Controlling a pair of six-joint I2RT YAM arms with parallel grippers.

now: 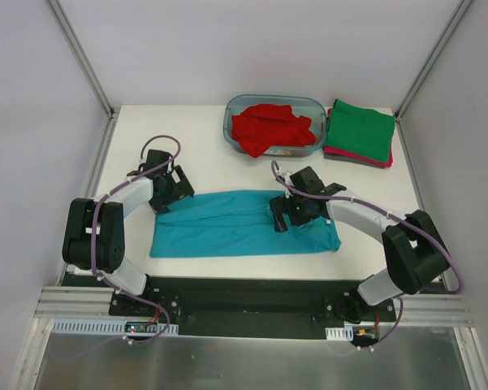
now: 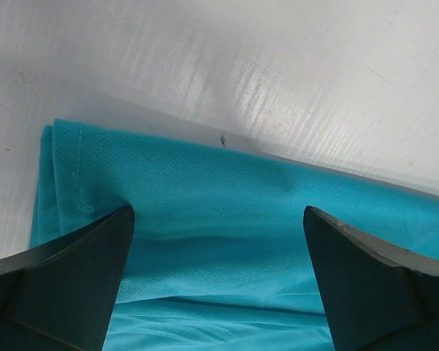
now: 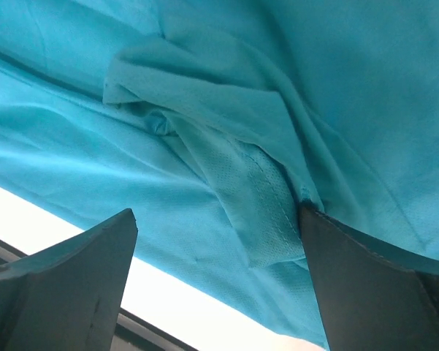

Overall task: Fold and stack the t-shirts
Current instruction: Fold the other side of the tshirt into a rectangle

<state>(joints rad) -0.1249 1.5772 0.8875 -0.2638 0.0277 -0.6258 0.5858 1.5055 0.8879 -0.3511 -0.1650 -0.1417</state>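
Note:
A teal-blue t-shirt (image 1: 227, 227) lies folded into a long strip across the near middle of the table. My left gripper (image 1: 169, 197) is open over its far left corner; the cloth (image 2: 226, 219) lies between the fingers (image 2: 73, 278). My right gripper (image 1: 286, 213) is open over the strip's right part, above a folded sleeve (image 3: 256, 197). A red t-shirt (image 1: 269, 127) lies crumpled in the clear blue tub (image 1: 313, 106). A green t-shirt (image 1: 360, 128) lies folded on a magenta one (image 1: 380, 161) at the far right.
The tub stands at the far middle of the white table (image 1: 195, 146), with the folded stack just right of it. Metal frame posts (image 1: 81, 57) rise at the far corners. The black base rail (image 1: 252, 296) runs along the near edge.

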